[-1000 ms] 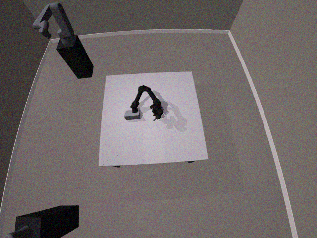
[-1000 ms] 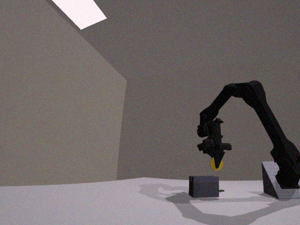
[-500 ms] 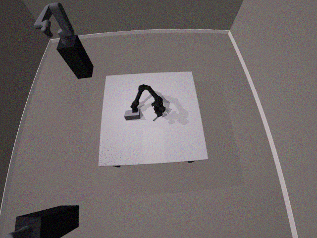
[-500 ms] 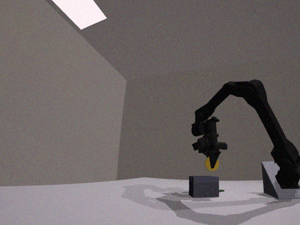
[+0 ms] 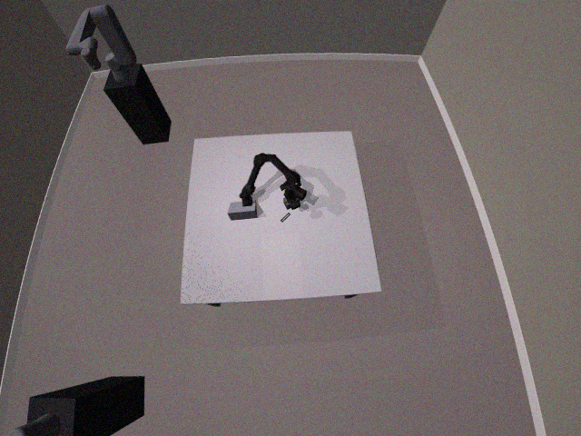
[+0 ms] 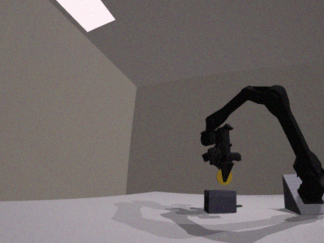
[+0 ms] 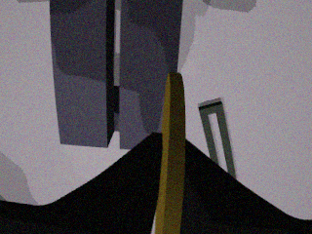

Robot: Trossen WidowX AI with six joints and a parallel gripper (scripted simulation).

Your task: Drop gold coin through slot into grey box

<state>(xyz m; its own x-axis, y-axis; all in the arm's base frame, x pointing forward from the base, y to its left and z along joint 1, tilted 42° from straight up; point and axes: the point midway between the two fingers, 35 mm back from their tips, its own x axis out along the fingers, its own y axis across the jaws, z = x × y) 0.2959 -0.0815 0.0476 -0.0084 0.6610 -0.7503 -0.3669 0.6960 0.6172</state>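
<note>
Holding coin (image 6: 224, 177) edge-down above grey box (image 6: 220, 201), I keep it vertical so thin edge can enter slot (image 7: 111, 46). Gripper (image 6: 226, 175) clamped nearly shut on coin's upper half, fingers pinching both faces. Wrist view: coin edge sits right of slot, not yet lined up, I judge. Empty green holder (image 7: 217, 136) lies on table (image 6: 78, 219) just beyond box. Slot invisible from exterior view; top view too small to show coin.
</note>
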